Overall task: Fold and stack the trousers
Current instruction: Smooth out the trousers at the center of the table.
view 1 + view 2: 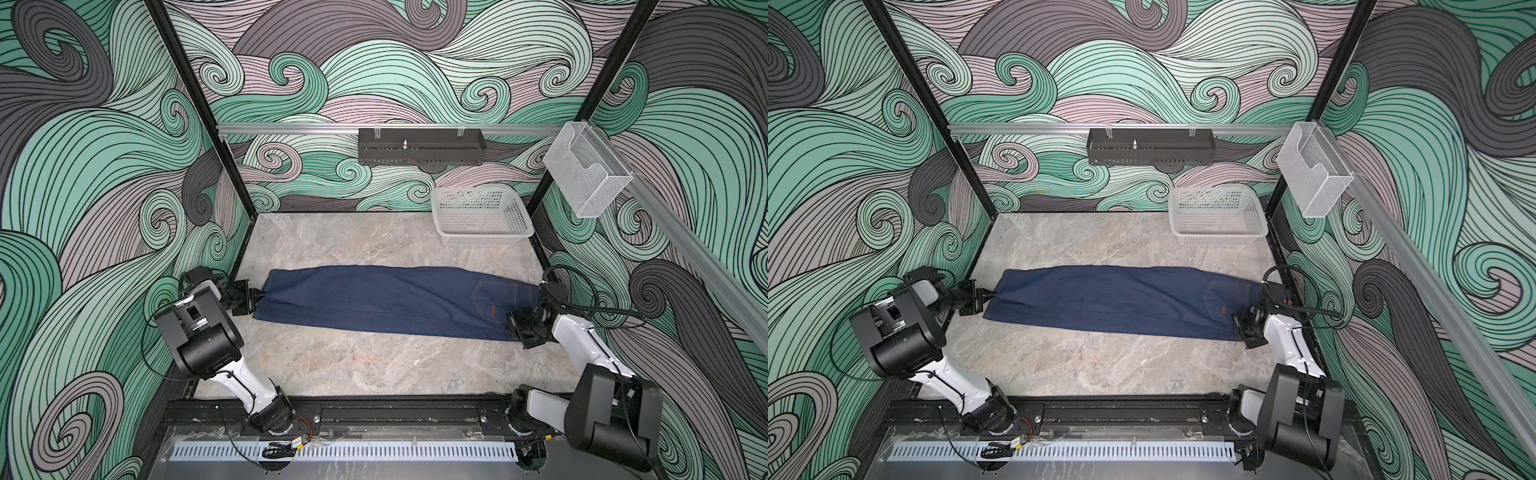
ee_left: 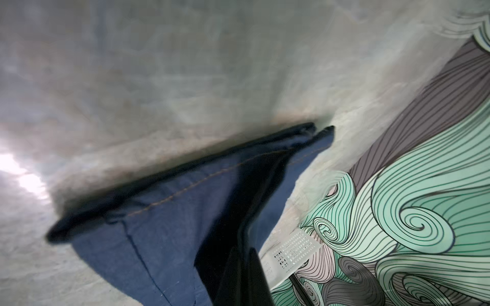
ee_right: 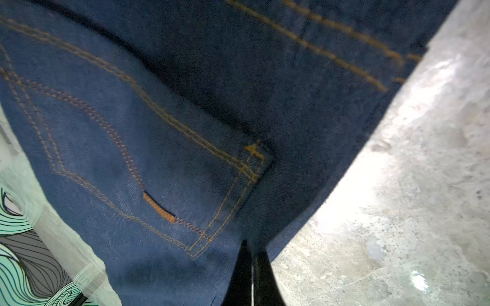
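Note:
The trousers (image 1: 382, 303) (image 1: 1117, 299) are dark navy jeans lying as one long strip across the marble table, a back pocket and small orange-brown tag (image 1: 492, 311) facing up near the right end. My left gripper (image 1: 257, 298) (image 1: 988, 296) is shut on the leg-hem end, which rises slightly off the table. My right gripper (image 1: 513, 328) (image 1: 1235, 328) is shut on the waist end's near corner. The left wrist view shows the hems (image 2: 172, 225) running out from the gripper (image 2: 244, 254). In the right wrist view the gripper (image 3: 252, 246) pinches denim beside the pocket corner and tag (image 3: 159, 208).
A white perforated basket (image 1: 486, 239) (image 1: 1217, 232) (image 2: 291, 251) stands at the back right of the table. A black tray (image 1: 419, 147) hangs on the back rail and a clear holder (image 1: 586, 170) on the right rail. Patterned walls close in on three sides.

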Robot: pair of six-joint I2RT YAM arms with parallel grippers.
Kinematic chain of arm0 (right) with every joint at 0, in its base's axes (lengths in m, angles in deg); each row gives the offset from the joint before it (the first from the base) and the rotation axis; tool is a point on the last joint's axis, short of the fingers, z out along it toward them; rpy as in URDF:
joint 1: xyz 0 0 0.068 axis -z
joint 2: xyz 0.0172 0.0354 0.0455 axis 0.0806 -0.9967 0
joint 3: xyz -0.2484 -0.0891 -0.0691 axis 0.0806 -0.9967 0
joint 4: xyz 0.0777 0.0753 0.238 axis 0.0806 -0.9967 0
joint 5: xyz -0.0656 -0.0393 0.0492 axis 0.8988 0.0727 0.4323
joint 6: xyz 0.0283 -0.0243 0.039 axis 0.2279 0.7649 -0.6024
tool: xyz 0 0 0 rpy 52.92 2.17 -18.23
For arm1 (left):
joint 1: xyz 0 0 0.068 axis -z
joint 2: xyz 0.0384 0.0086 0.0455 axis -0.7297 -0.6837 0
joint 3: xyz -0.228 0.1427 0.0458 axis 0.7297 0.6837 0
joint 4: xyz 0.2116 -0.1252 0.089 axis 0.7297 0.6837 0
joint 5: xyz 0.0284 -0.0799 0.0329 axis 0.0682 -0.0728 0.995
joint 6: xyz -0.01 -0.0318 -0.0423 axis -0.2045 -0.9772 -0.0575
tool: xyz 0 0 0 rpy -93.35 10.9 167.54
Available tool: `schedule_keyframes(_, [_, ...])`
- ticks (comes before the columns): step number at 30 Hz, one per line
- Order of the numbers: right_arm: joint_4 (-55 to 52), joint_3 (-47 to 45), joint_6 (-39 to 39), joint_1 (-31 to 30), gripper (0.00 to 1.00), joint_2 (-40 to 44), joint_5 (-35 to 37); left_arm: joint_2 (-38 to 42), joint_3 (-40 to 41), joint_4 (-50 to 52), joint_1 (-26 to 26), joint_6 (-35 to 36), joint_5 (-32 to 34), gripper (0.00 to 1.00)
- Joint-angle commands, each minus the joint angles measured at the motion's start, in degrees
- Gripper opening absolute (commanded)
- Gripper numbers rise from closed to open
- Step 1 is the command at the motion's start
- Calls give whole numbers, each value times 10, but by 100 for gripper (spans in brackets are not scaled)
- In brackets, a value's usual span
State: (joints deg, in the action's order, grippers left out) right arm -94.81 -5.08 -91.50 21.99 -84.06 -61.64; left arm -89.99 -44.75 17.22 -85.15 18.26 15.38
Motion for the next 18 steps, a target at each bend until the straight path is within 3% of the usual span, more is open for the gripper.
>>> schedule_keyframes(1, [-14,50,10,12,0,5,4,2,-81,23,-2,11,-9,0])
schedule_keyframes(6, [-44,96,31,33,0,12,7,4,-130,59,-5,26,-10,0])
schedule_keyframes(18, [-8,-39,71,39,0,21,33,-24,49,-9,-43,49,5,0])
